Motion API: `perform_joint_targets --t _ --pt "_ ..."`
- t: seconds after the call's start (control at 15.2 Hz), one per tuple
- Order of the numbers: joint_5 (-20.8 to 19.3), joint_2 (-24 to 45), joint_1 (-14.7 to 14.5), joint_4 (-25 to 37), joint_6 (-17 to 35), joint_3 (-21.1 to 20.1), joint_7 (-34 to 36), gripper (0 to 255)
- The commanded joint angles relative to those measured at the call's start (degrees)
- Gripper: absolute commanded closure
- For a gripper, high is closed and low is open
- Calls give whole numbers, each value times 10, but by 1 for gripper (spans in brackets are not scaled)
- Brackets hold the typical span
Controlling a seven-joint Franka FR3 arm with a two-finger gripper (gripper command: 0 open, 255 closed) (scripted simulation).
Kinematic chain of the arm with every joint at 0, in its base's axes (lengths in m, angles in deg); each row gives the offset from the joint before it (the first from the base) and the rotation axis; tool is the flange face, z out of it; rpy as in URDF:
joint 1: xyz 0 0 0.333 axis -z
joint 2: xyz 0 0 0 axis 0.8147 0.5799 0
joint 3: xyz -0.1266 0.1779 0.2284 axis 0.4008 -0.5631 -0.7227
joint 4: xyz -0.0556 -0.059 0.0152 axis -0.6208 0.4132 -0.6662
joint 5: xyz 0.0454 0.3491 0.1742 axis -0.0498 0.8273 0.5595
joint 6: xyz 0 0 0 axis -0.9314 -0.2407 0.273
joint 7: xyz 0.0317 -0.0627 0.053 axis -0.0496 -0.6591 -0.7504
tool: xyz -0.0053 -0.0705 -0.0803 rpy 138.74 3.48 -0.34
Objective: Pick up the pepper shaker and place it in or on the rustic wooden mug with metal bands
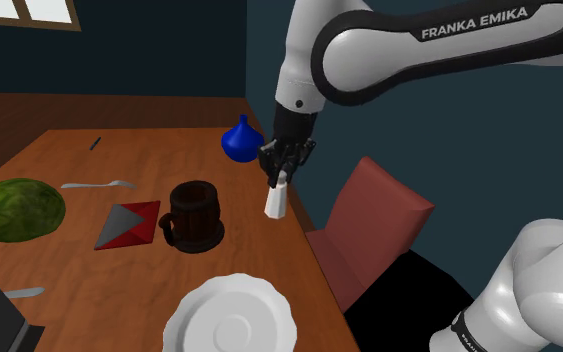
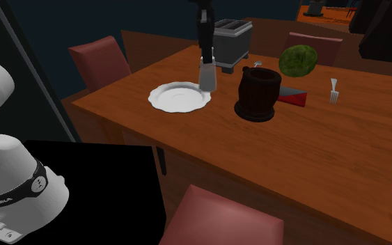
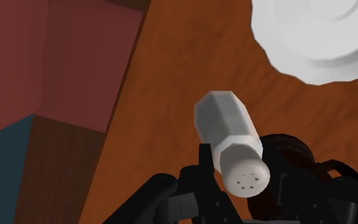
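Clamped tight in the black gripper [image 1: 282, 177] by its perforated cap end — the white pepper shaker [image 1: 276, 204], hanging body-down near the table [image 1: 89, 280] edge. At three o'clock from the dark mug [image 1: 194, 215] in the shoulder view, apart from it. At five o'clock from that mug — a white plate [image 1: 231, 322]. Beyond the table edge, a red chair [image 1: 374, 215].

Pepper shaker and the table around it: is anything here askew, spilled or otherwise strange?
Nothing stands out. The pale pepper shaker is clasped near its cap by the end effector, and the dark mug and white plate sit upright and whole; no spill shows.
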Motion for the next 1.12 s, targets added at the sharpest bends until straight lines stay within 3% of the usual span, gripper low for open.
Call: perform_joint_targets --t 0.0,0.86,1.06 --pt "0 -1 1 13 -15 1 -1 255" --pt "-4 -4 3 103 -107 6 2 255" --pt "-23 66 2 184 -118 -11 29 255"
